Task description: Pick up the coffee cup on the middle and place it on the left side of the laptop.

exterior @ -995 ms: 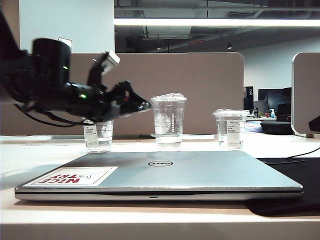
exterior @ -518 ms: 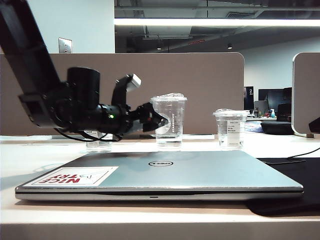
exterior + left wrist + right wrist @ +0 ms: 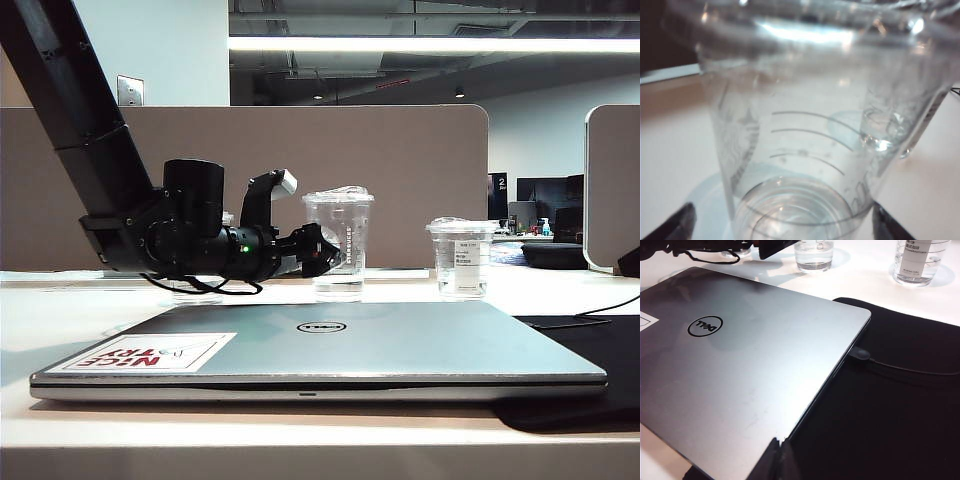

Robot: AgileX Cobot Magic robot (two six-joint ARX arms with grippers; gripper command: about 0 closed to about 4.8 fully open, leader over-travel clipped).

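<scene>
Now the left gripper (image 3: 322, 250) is reaching level toward the coffee cup (image 3: 338, 243), which is standing upright on the table (image 3: 60, 310) behind the laptop (image 3: 320, 350), between two shorter labelled cups. In the left wrist view the cup (image 3: 805, 125) is filling nearly the whole frame, with the two dark fingertips (image 3: 675, 225) showing wide apart on either side of its base, so the jaws are standing open around the cup's lower part and gripping nothing yet. A little clear liquid is sitting in the bottom.

The right gripper (image 3: 777, 460) is hanging over the near edge of the laptop, beside the black mat (image 3: 890, 405); its fingers are appearing pressed together and empty.

Several things could go wrong from here. The cup is thin clear plastic, so a hard squeeze could buckle the wall or pop the lid. A grip taken this low on a tall cup could let it tip as it lifts, spilling liquid near the laptop. If the arm pushes further before closing, it could shove the cup back. The labelled cup (image 3: 195, 290) behind the left arm is standing close to the path toward the laptop's left side, and could be knocked.
</scene>
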